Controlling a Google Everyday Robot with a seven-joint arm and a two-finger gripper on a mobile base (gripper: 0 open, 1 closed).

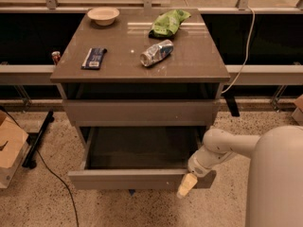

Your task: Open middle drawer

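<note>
The middle drawer [137, 178] is a wide, shallow grey-brown drawer with a flat front. It stands pulled well out of the cabinet [142, 56], and its inside [142, 148] looks bare. My gripper [187, 185] is at the right end of the drawer's front panel, over its top edge. Its cream tip hangs in front of the panel. The white arm [222, 148] reaches in from the lower right. The drawer above [142, 112] is shut. Anything under the open drawer is hidden.
On the cabinet top lie a bowl [103, 15], a green bag [168, 22], a crushed can [156, 53] and a dark bar [93, 58]. A cardboard box [9, 148] and a black cable [52, 174] lie on the floor at the left. My white body [277, 178] fills the lower right.
</note>
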